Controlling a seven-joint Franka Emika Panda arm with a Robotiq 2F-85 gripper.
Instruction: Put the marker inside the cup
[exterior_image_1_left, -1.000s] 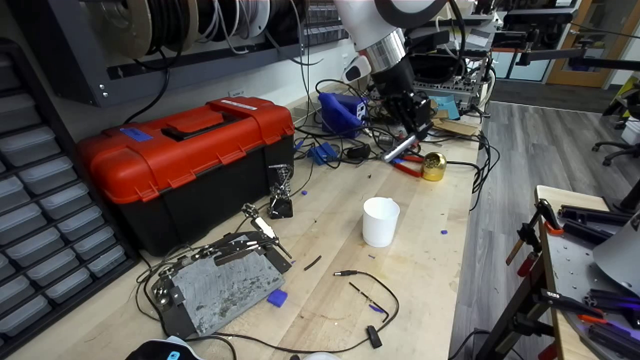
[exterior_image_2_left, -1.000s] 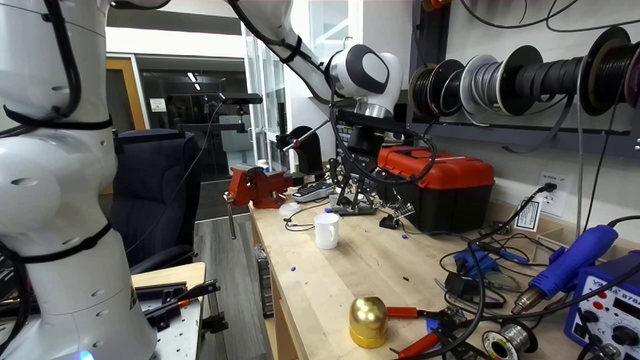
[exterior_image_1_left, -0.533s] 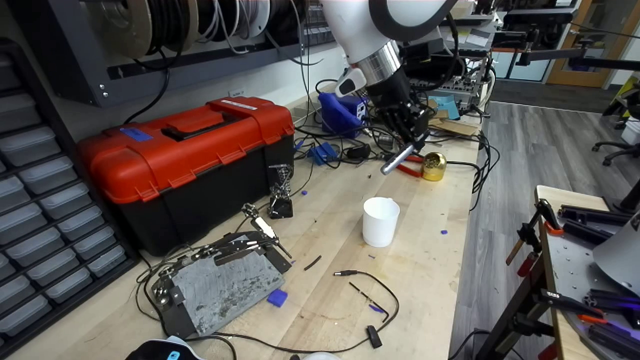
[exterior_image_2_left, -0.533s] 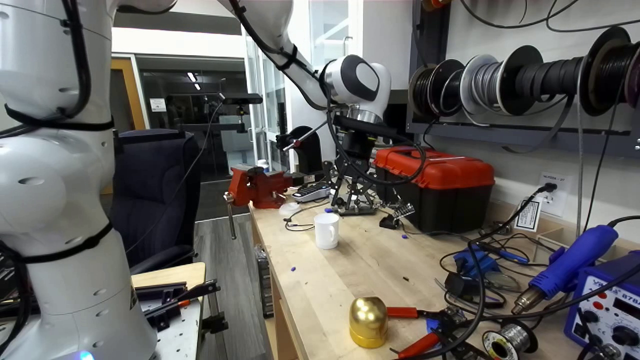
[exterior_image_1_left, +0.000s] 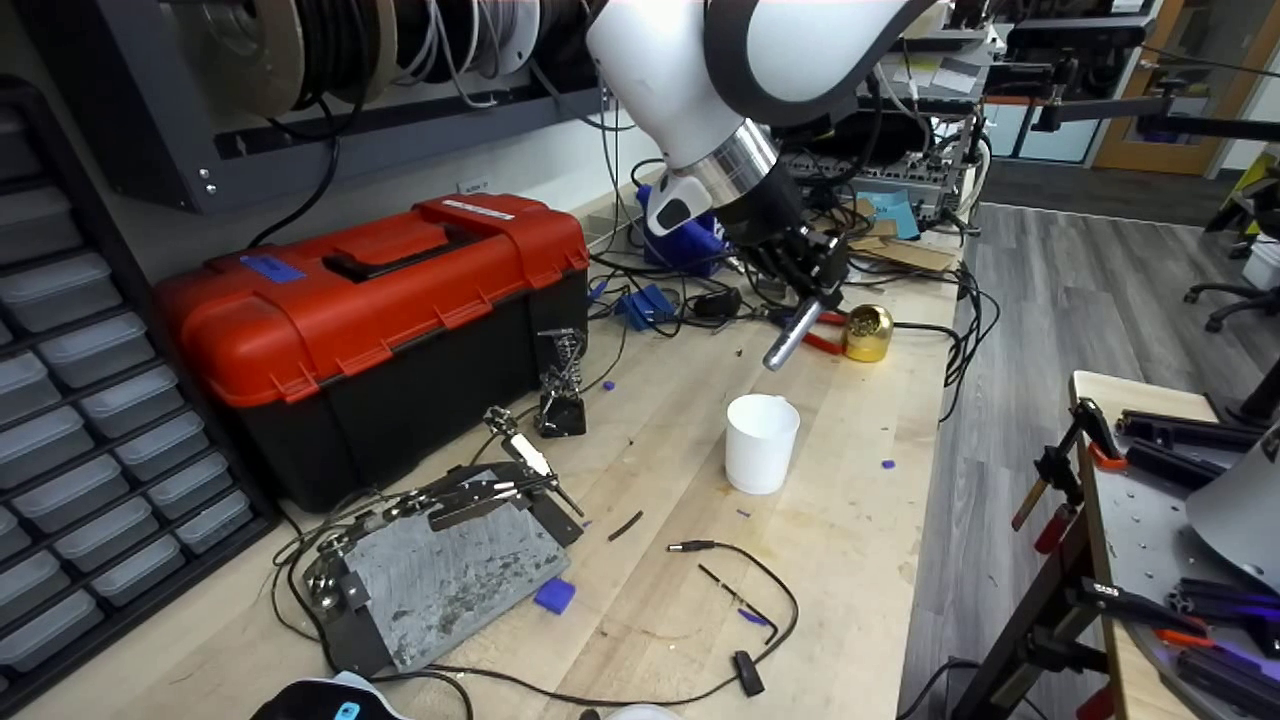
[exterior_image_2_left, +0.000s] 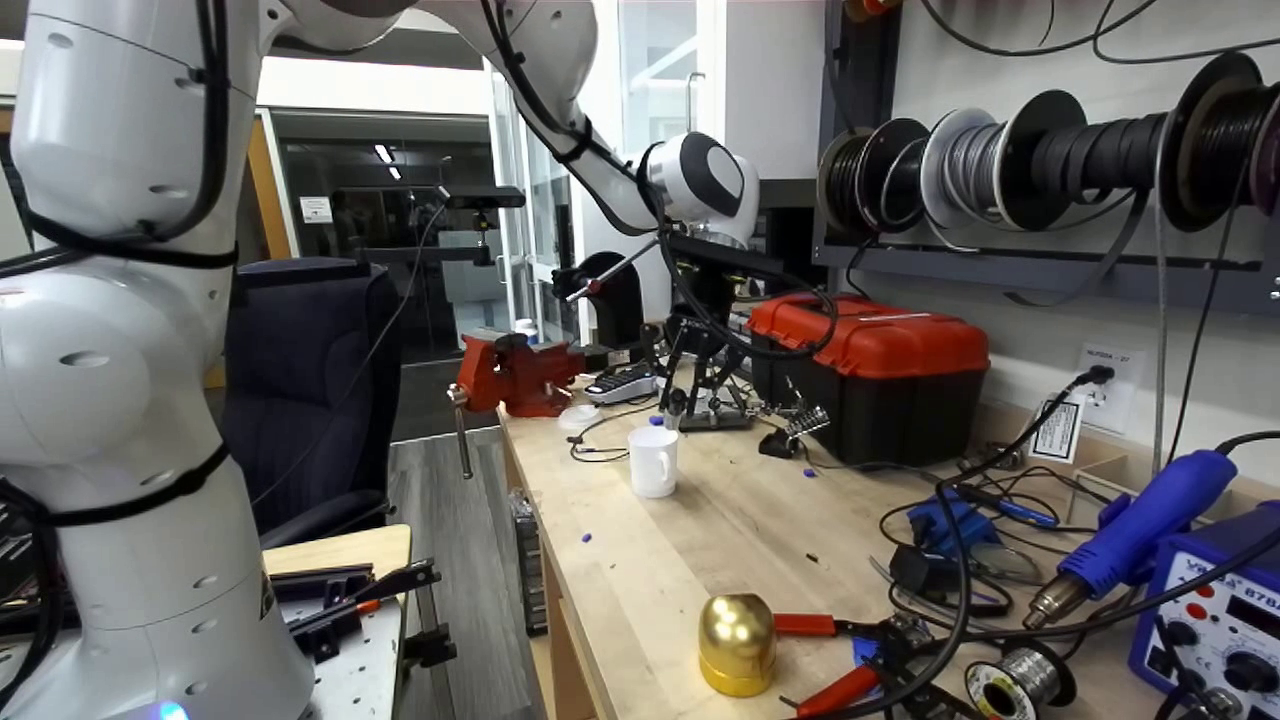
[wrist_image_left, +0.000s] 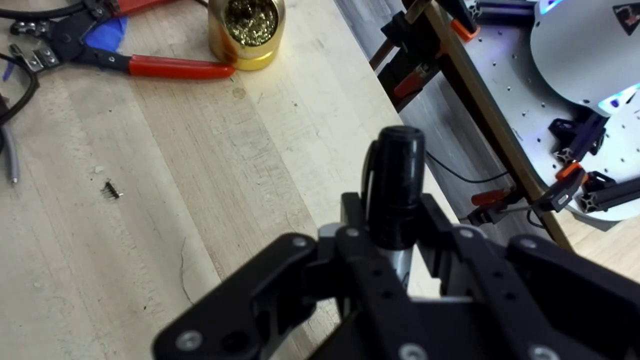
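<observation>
marker (wrist_image_left: 397, 180): held in the air outside the cup (exterior_image_1_left: 762, 445), black cap shown in the wrist view; silver body seen slanted in an exterior view, lower end pointed down near the cup's rim with a gap left; whether it is placed directly over the mouth cannot be told
gripper (wrist_image_left: 395, 215): clamped around the marker, fingers (wrist_image_left: 354, 215) pressed on it from both sides
cup: white, stood upright on the table (exterior_image_1_left: 850, 580), handle (exterior_image_2_left: 665, 468) shown in an exterior view
cable (exterior_image_1_left: 747, 674): laid on the table, plug end near the cup
gold pot (wrist_image_left: 260, 57): stood on the table, filled with curled metal shreds
red-handled tool (wrist_image_left: 182, 67): laid flat, one handle end just beside the gold pot
toolbox (exterior_image_1_left: 380, 290): red lid down, black base, set along the wall
vise (exterior_image_2_left: 515, 375): red, seen at the table's edge
wire spools (exterior_image_2_left: 1100, 155): mounted above the table
</observation>
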